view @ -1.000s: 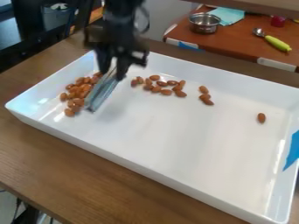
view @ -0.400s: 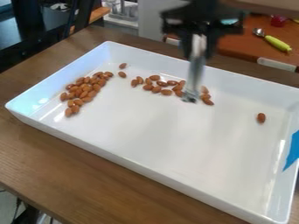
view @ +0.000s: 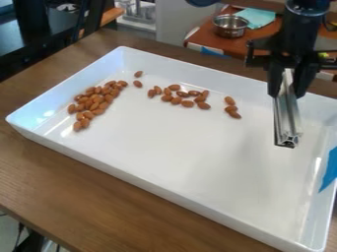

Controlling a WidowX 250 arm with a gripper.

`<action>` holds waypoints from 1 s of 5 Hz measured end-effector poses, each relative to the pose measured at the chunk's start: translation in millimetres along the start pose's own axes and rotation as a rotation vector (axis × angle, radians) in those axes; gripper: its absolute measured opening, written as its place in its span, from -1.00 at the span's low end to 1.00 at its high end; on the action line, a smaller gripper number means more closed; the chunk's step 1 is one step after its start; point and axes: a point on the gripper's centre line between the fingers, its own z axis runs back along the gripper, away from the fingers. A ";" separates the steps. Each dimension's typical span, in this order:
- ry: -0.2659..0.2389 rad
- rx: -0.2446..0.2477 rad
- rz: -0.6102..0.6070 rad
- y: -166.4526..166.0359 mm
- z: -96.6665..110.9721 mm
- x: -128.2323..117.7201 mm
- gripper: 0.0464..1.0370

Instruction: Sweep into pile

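At the right part of the white tray (view: 197,197), the black gripper (view: 287,91) hangs down, shut on a grey metal sweeping bar (view: 287,118). The bar points toward the camera, its end low over the tray. Brown almonds lie in groups: a dense pile (view: 95,101) at the tray's left end, two loose almonds (view: 137,78) just behind it, a looser cluster (view: 181,96) near the back wall, and a few almonds (view: 231,109) right of that cluster. The single almond seen earlier at the right is hidden behind the bar.
The tray's raised walls surround the almonds, with blue tape (view: 329,170) on the right wall. Behind it, a brown side table holds a metal pot (view: 230,26) and a turquoise cloth (view: 256,17). The tray stands on a wooden table (view: 85,197).
Gripper and bar have moved from the left pile across to the tray's right part, and the bar has turned. Two almonds behind the left pile have come into view.
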 end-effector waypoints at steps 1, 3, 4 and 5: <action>0.003 -0.027 -0.033 -9.5 -2.7 -4.0 -0.41; -0.022 -0.033 -0.071 -17.0 -33.1 -0.7 -0.41; -0.019 -0.027 -0.088 -17.9 -46.3 -1.7 -0.41; 0.000 -0.030 -0.094 -18.9 -51.4 -4.9 -0.41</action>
